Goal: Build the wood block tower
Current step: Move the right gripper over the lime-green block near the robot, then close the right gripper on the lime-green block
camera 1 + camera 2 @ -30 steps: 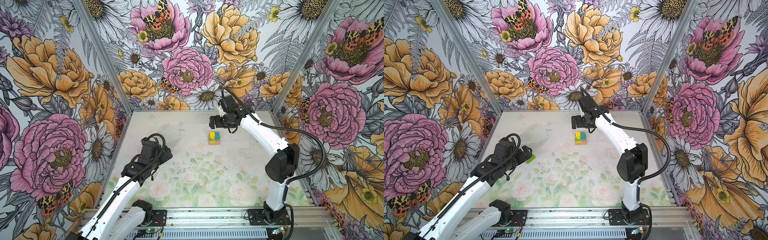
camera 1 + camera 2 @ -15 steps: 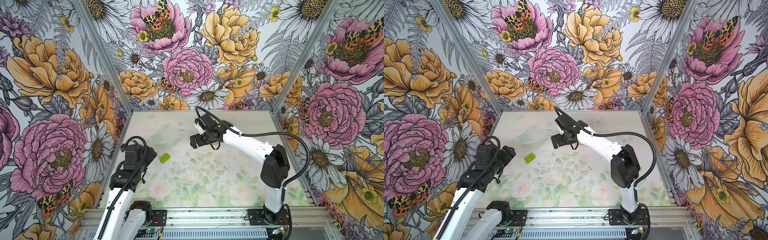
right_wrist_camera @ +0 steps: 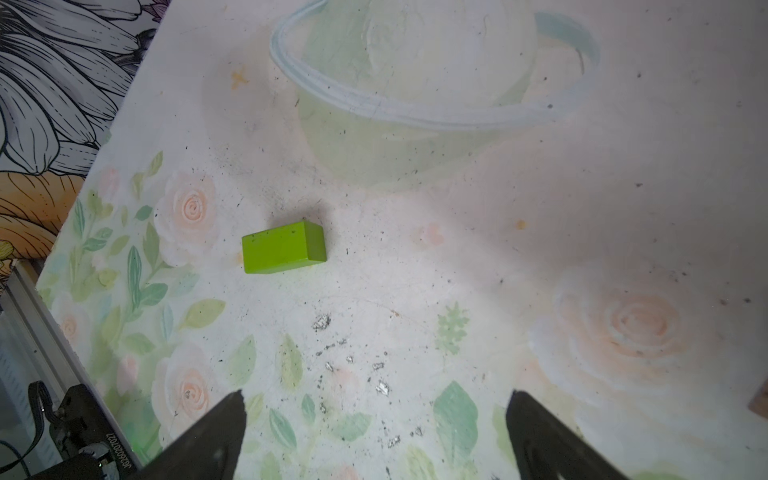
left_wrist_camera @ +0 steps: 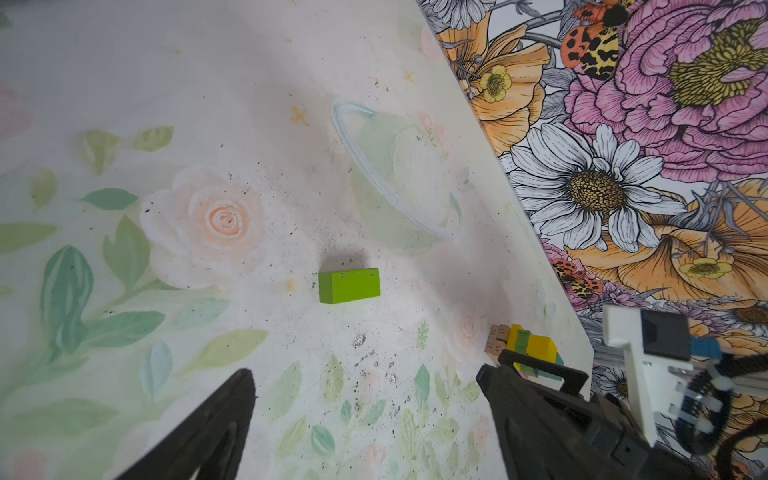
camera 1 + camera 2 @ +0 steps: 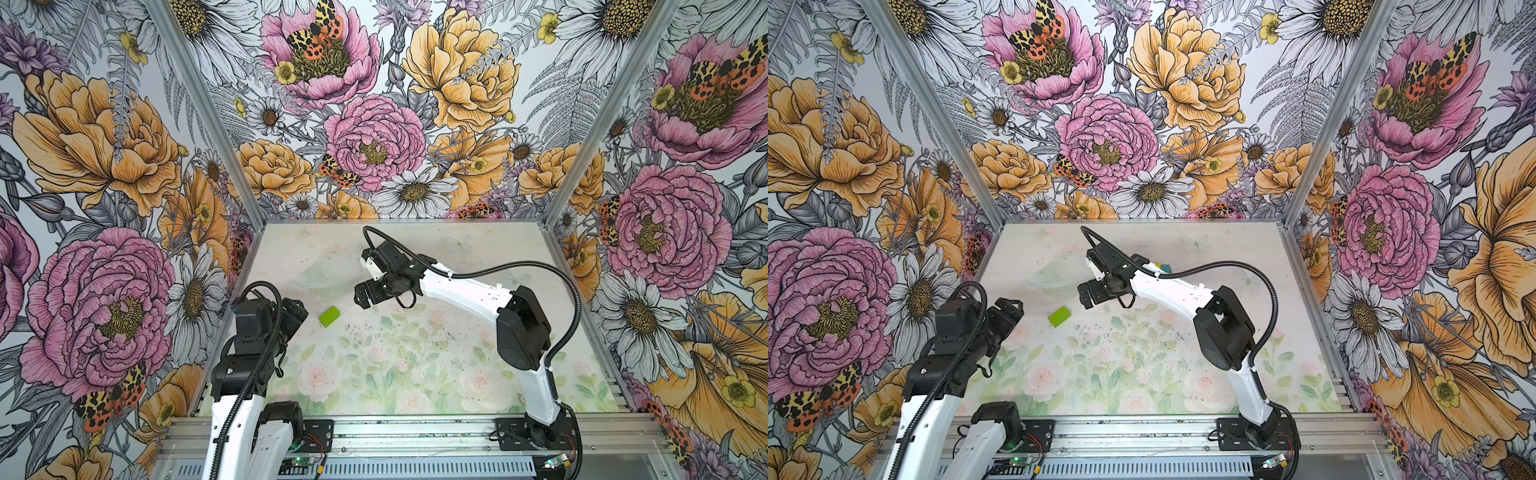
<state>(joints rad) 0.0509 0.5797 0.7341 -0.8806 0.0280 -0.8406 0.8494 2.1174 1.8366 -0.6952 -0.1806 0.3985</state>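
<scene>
One loose piece: lime green block (image 5: pixel 329 316), flat on a broad face on the floral table mat (image 5: pixel 415 374); touched by nothing; seen in both top views and both wrist views.
landmark: that same lime green block; all places below taken from it.
left gripper (image 5: pixel 301 316): just left of the block, near but apart; jaws apart with only bare mat between the fingers (image 4: pixel 216 419); block ahead of the tips in the left wrist view.
right gripper (image 5: pixel 362 294): right of the block and a little beyond it, above the mat, not touching; jaws wide apart and empty; block ahead of the fingers (image 3: pixel 540 432) and off to one side in the right wrist view.
wood block tower (image 4: pixel 528 345): well apart from the block, to its right and farther back; tan pieces with printed numbers at the foot, then yellow, green, teal and pink; partly covered by a left gripper finger in the left wrist view; only a sliver of yellow and teal (image 5: pixel 1163 266) behind the right arm (image 5: pixel 1167 291) in a top view; upright or leaning, cannot tell.
ringed-planet print (image 3: pixel 415 104): faint, on the mat just beyond the block.
dark specks (image 3: pixel 353 365): scattered on the mat on the near side of the block.
</scene>
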